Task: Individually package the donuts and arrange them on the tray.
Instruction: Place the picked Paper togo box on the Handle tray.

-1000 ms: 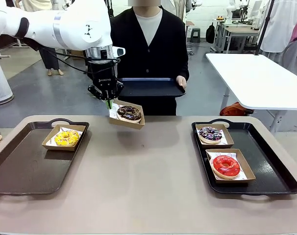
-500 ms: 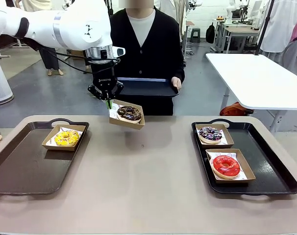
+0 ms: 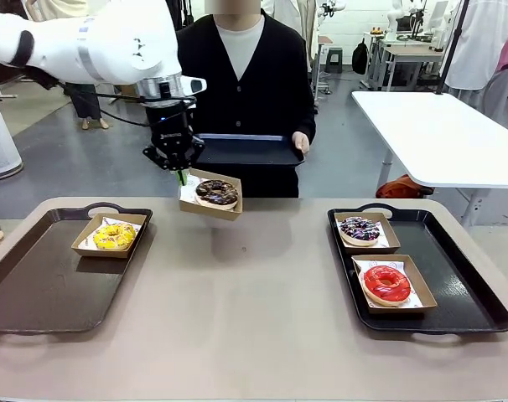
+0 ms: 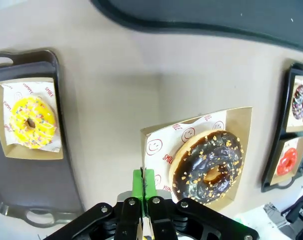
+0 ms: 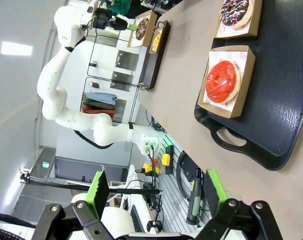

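Front view had the left gripper [image 3: 183, 175] pointing straight down, pinching the left edge of a cardboard box [image 3: 209, 206] hanging just below it with the chocolate donut [image 3: 217, 192] inside. Right wrist view added the right gripper [image 5: 156, 192], fingers spread wide, empty.

Grey concrete floor [image 3: 86, 163] behind the tan worktop [image 3: 254, 293]. White table [image 3: 438, 134] at right rear, more desks [image 3: 405, 54] farther back by a pale wall. Even indoor light, soft shadows on the worktop.
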